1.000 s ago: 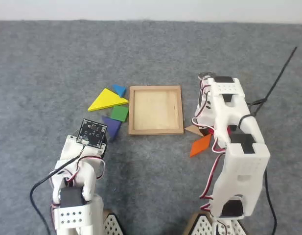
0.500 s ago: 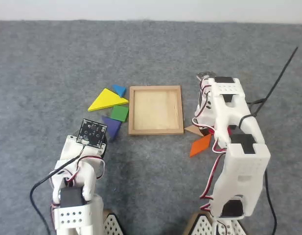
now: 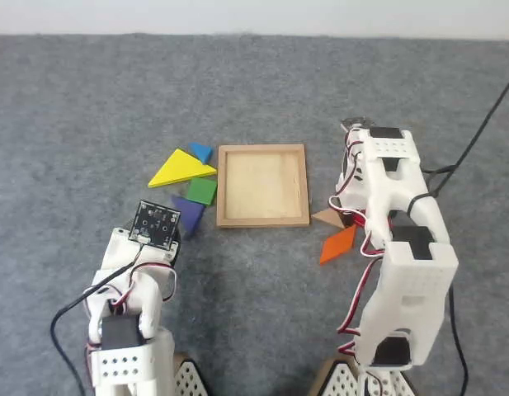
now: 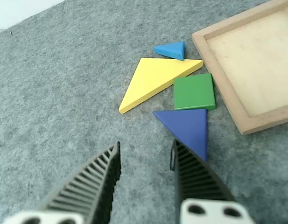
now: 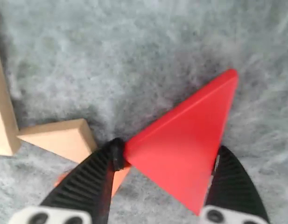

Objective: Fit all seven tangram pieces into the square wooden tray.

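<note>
The square wooden tray (image 3: pixel 262 149) lies mid-table with nothing in it. On its left are a yellow triangle (image 3: pixel 181 168), a small blue triangle (image 3: pixel 201 152), a green square (image 3: pixel 202 191) and a dark blue triangle (image 3: pixel 188 213). My left gripper (image 4: pixel 145 147) hangs open just short of the dark blue triangle (image 4: pixel 188 128). On the tray's right lie a tan triangle (image 3: pixel 327 218) and an orange parallelogram (image 3: pixel 337 244). My right gripper (image 5: pixel 167 154) is shut on a red triangle (image 5: pixel 186 140), down on the felt beside the tan triangle (image 5: pixel 59 137).
Grey felt covers the table. The right arm's body (image 3: pixel 394 206) stands over the space right of the tray. The tray's corner (image 5: pixel 3 126) sits close to the tan triangle. Open felt stretches behind the tray and between the two arms.
The right arm has shifted slightly to the right in the high view. The left arm and the loose pieces have not moved.
</note>
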`<state>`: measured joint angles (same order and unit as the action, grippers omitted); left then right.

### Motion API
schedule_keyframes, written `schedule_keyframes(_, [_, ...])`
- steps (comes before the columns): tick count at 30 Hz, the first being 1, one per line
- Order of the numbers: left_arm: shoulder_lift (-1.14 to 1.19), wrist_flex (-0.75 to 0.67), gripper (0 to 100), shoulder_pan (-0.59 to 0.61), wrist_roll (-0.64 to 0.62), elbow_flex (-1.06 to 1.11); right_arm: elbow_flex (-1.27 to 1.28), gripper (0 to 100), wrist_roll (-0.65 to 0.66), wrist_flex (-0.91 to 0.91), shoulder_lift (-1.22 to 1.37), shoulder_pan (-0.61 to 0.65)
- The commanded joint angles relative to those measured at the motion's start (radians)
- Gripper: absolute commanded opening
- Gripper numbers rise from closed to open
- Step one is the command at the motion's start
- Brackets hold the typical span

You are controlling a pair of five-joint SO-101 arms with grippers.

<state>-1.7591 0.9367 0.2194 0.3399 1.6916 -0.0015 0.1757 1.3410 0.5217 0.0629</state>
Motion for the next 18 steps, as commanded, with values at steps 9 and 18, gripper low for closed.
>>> schedule_keyframes(9, [0.009, 0.0, 17, -0.002, 0.012, -0.005, 0.008, 19.1, 0.014, -0.001, -0.053, 0.002])
schedule_keyframes(18, [0.009, 0.0, 17, -0.002, 0.012, -0.005, 0.006, 19.1, 0.138, 0.079, -0.28, 0.012])
